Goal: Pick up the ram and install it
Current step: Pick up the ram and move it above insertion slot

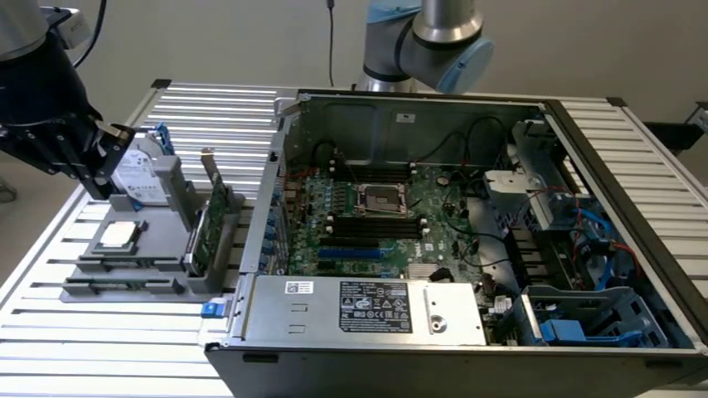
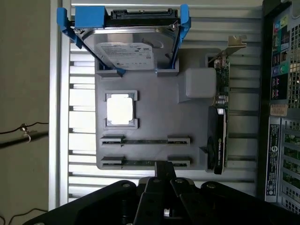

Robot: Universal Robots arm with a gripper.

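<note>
The gripper (image 1: pixel 98 176) (image 2: pixel 165 169) hangs above the tray (image 1: pixel 149 286) (image 2: pixel 154 117) and clear of it, fingers pressed together with nothing between them. The ram (image 2: pixel 145 141) stands on edge in one of the tray's slots, with a clip at each end. A second stick (image 2: pixel 136 162) sits in the tray's outermost slot, parallel and just beside it. In the wrist view the fingertips overlap that outer slot's line. The tray also holds a processor (image 1: pixel 119 235) (image 2: pixel 121 109) in a square pocket next to the slots. A drive (image 1: pixel 138 170) (image 2: pixel 126 51) in blue brackets sits at the tray's end away from the slots. A card (image 1: pixel 215 224) (image 2: pixel 218 136) stands on edge along the tray's side nearest the case (image 1: pixel 409 116) (image 2: pixel 281 117). The case lies open beside the tray, on the exterior view's right, and both rest on a slatted table (image 1: pixel 111 340) (image 2: pixel 82 98).
</note>
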